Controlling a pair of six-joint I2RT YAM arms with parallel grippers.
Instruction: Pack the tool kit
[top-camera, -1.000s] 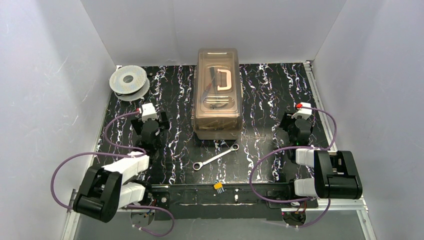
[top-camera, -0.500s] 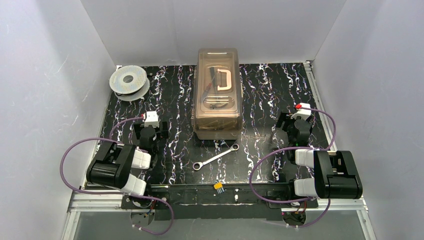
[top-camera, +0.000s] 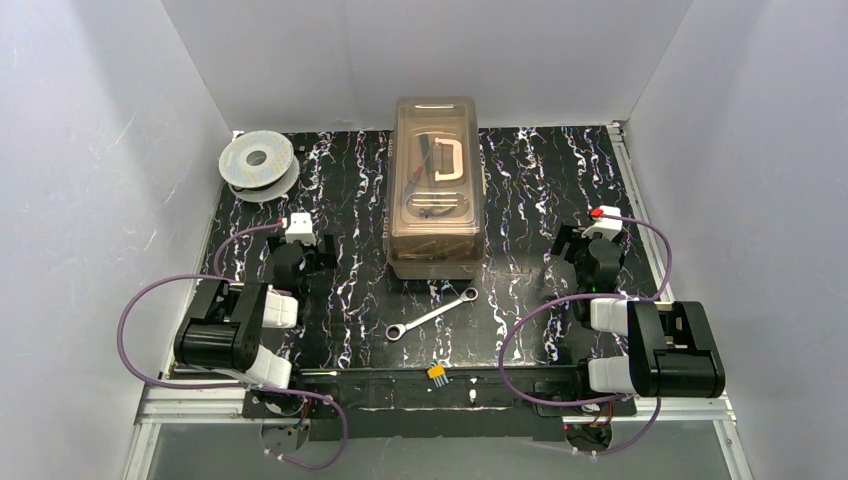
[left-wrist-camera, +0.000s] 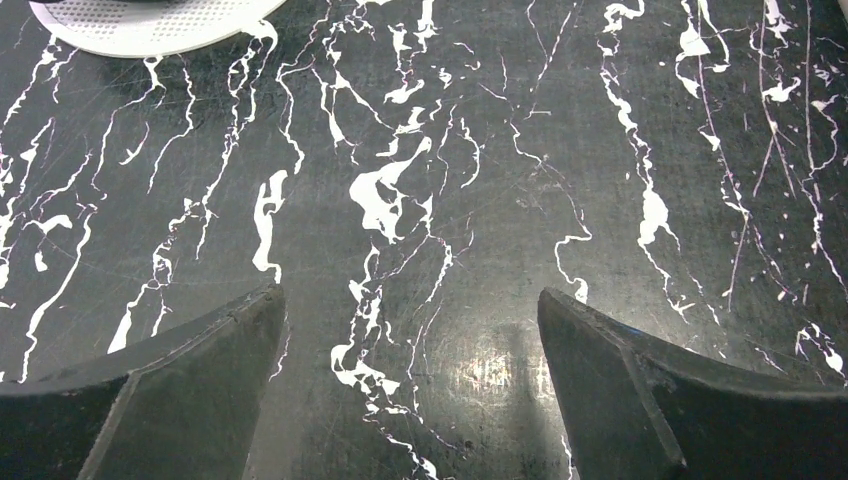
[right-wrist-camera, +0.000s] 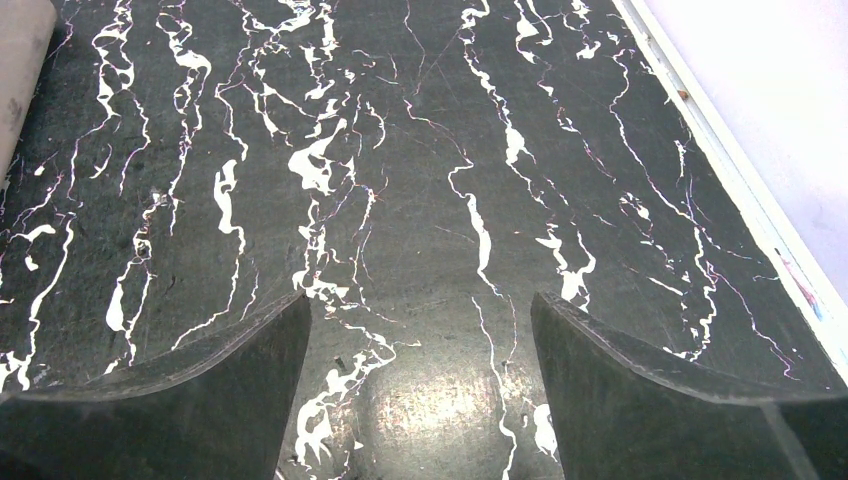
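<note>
The tan-brown toolbox (top-camera: 436, 190) stands at the back middle of the table, its smoky lid down, beige handle (top-camera: 452, 162) on top. A silver wrench (top-camera: 432, 314) lies on the table in front of it. My left gripper (top-camera: 296, 238) is open and empty over bare table, left of the toolbox; in the left wrist view (left-wrist-camera: 410, 300) nothing is between its fingers. My right gripper (top-camera: 590, 245) is open and empty over bare table, right of the toolbox; in the right wrist view (right-wrist-camera: 420, 305) nothing is between its fingers. A toolbox corner (right-wrist-camera: 20, 60) shows at its upper left.
A round grey spool (top-camera: 258, 166) lies at the back left; its rim shows in the left wrist view (left-wrist-camera: 150, 20). A small yellow part (top-camera: 437, 373) sits at the table's front edge. White walls enclose the table; its right edge rail (right-wrist-camera: 720, 160) shows in the right wrist view.
</note>
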